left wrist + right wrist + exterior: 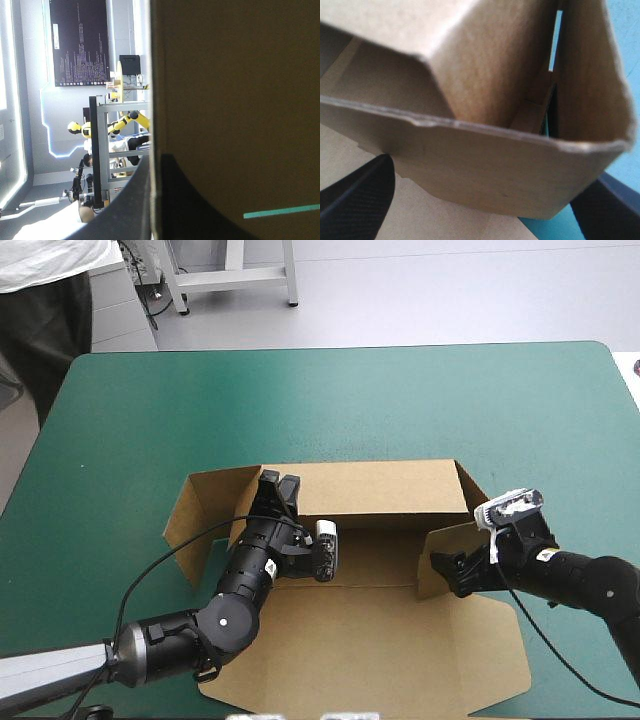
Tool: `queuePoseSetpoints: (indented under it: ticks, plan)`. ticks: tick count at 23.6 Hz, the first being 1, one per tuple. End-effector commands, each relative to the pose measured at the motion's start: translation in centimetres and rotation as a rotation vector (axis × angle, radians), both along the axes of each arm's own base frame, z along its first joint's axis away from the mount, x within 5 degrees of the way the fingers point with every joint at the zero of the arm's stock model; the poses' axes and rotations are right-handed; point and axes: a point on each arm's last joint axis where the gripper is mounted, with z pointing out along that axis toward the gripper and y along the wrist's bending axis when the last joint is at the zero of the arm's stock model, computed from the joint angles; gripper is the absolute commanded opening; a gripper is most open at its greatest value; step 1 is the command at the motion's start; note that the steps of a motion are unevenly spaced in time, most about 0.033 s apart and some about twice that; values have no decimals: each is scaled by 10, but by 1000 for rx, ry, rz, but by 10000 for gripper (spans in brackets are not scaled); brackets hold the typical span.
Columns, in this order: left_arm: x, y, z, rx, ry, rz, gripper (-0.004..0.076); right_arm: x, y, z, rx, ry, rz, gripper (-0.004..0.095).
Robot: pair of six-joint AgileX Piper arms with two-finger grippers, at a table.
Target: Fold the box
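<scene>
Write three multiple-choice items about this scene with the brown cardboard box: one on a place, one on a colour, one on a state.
1. Where does the left end effector hold the brown cardboard box?
A. on its raised far wall
B. on its flat near panel
C. on its right side flap

2. What colour is the table cover?
A. red
B. teal-green
C. white

3. How does the right end effector stand?
A. shut in one pointed arch
B. open, fingers apart
C. shut on a white cloth

Key:
1 A: the high view shows it at the top edge of the upright far wall, and the left wrist view shows the board between its fingers.
2 B: the cover is teal-green all around the box.
3 B: in the right wrist view its black fingers stand wide apart, and a raised flap lies just ahead.
</scene>
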Motion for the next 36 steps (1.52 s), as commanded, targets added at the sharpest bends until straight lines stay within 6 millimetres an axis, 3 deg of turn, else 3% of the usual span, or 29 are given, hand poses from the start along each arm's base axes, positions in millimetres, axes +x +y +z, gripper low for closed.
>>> queuePoseSetpoints:
  ticks: [1,12,15,17,18,24,26,30,31,36]
  plan:
    - [-1,1,19,-23,-90,-17,-10,1,7,4,34,-85,-60,809]
    - [-1,1,19,-23,-90,-17,-10,7,23,6,91,-171,-98,747]
    - [-1,1,19,-23,-90,-17,-10,11,25,2,91,-158,-105,568]
    - [-1,1,19,-23,-90,-17,-10,14,26,0,90,-154,-113,314]
    - [-1,1,19,-23,-90,-17,-10,15,26,0,80,-159,-106,13]
    - [-1,0,20,-43,-98,-16,-9,16,26,0,85,-164,-110,-1]
    - [-1,1,20,-89,-83,0,57,16,26,1,87,-171,-114,-1]
    - [-1,0,21,-89,-92,-4,452,20,24,4,93,-215,-142,-1]
    - [-1,0,21,-104,-87,-1,511,21,23,6,96,-237,-156,-1]
    - [-1,0,21,-104,-87,-3,527,30,20,11,106,-319,-215,0]
